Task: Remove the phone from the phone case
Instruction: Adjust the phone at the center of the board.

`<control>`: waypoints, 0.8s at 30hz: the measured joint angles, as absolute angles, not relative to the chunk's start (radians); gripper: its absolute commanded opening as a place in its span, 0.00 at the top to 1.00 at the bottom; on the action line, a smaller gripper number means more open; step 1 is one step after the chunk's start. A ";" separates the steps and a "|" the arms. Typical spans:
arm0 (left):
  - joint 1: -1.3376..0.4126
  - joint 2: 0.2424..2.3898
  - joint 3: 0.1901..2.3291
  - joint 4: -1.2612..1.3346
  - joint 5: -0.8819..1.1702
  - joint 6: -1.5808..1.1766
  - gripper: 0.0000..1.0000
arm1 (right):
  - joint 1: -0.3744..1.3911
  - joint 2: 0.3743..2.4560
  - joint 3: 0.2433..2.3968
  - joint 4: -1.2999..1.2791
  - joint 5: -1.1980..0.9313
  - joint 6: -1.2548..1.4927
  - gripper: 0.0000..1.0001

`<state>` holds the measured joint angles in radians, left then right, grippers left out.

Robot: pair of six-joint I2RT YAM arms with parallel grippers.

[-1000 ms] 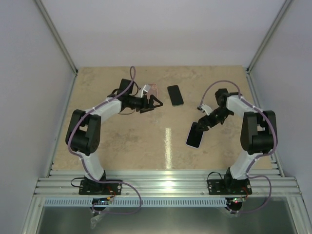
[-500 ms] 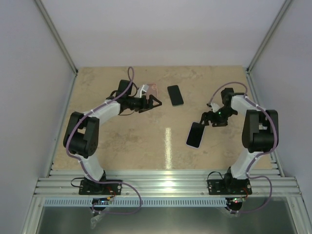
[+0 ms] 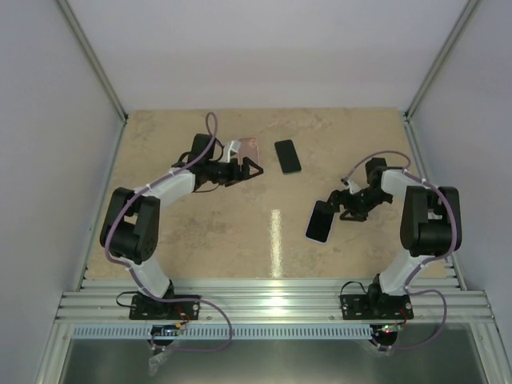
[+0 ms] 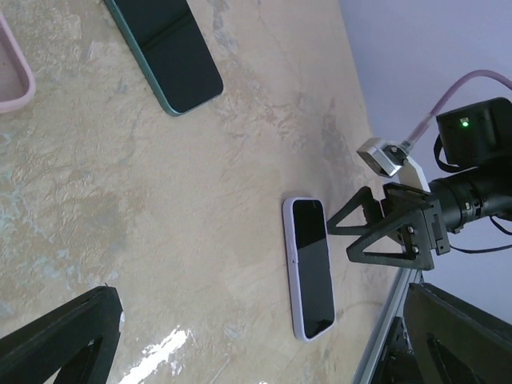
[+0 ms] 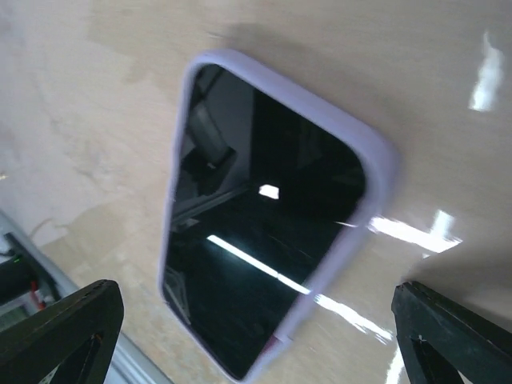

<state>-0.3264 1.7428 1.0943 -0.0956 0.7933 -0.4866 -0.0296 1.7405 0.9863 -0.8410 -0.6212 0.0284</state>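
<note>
A phone in a lavender case [image 3: 320, 222] lies flat on the table, screen up, right of centre. It fills the right wrist view [image 5: 264, 216] and shows small in the left wrist view [image 4: 310, 268]. My right gripper [image 3: 339, 204] is open and empty, just beyond the phone's far right corner; in its own view the gripper [image 5: 256, 344] has the jaws wide apart. My left gripper [image 3: 248, 170] is open and empty at the far left-centre; its own view shows the gripper [image 4: 256, 352] with the jaws spread over bare table.
A bare dark phone [image 3: 288, 156] lies at the far centre, also in the left wrist view [image 4: 168, 52]. An empty clear pink case [image 3: 250, 146] lies by my left gripper, its edge showing in the left wrist view [image 4: 12, 76]. Metal rails border the table.
My right gripper has turned and opened a little wider beside the cased phone, which has stayed in place. My left gripper has hardly moved.
</note>
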 measured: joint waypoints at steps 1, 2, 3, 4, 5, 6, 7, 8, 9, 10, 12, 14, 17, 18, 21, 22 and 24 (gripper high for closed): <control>-0.327 1.732 1.080 -0.086 0.790 -0.492 0.01 | -0.017 1.752 0.991 -0.830 -0.645 0.031 0.07; -0.326 1.719 1.063 -0.075 0.787 -0.496 0.01 | 0.004 1.767 0.997 -0.816 -0.671 0.034 0.07; -0.326 1.703 1.042 -0.065 0.785 -0.501 0.00 | 0.034 1.782 1.008 -0.803 -0.691 0.040 0.08; -0.327 1.688 1.022 -0.054 0.783 -0.508 0.01 | 0.059 1.794 1.015 -0.787 -0.709 0.046 0.08; -0.326 1.664 0.984 -0.022 0.782 -0.519 0.01 | 0.094 1.810 1.027 -0.766 -0.731 0.056 0.09; -0.326 1.635 0.937 0.009 0.781 -0.536 0.01 | 0.131 1.827 1.039 -0.737 -0.759 0.068 0.10; -0.326 1.610 0.895 0.034 0.781 -0.550 0.01 | 0.164 1.843 1.048 -0.712 -0.783 0.081 0.11; -0.327 1.581 0.843 0.067 0.779 -0.567 0.00 | 0.205 1.862 1.060 -0.679 -0.809 0.099 0.13; -0.327 1.556 0.795 0.091 0.778 -0.582 0.01 | 0.243 1.879 1.070 -0.645 -0.832 0.119 0.13; -0.327 1.535 0.755 0.108 0.776 -0.596 0.01 | 0.276 1.896 1.080 -0.608 -0.852 0.142 0.14; -0.327 1.505 0.709 0.115 0.763 -0.605 0.01 | 0.326 1.923 1.095 -0.550 -0.881 0.185 0.14; -0.327 1.481 0.693 0.109 0.746 -0.601 0.03 | 0.354 1.944 1.115 -0.514 -0.894 0.212 0.14; -0.326 1.443 0.693 0.100 0.736 -0.572 0.02 | 0.347 1.950 1.127 -0.504 -0.886 0.197 0.12; -0.327 1.430 0.693 0.095 0.740 -0.548 0.02 | 0.336 1.946 1.132 -0.509 -0.875 0.178 0.11; -0.341 1.414 0.716 0.019 0.727 -0.414 0.01 | 0.277 1.934 1.158 -0.547 -0.829 0.079 0.10; -0.355 1.417 0.734 -0.022 0.705 -0.356 0.00 | 0.255 1.930 1.174 -0.569 -0.818 0.032 0.10; -0.409 1.428 0.793 -0.115 0.647 -0.202 0.00 | 0.193 1.921 1.235 -0.632 -0.801 -0.101 0.08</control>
<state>-0.4088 1.4281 0.7925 -0.1154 0.6468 -0.2016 0.1928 1.9213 1.2350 -0.6323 -0.8009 -0.1009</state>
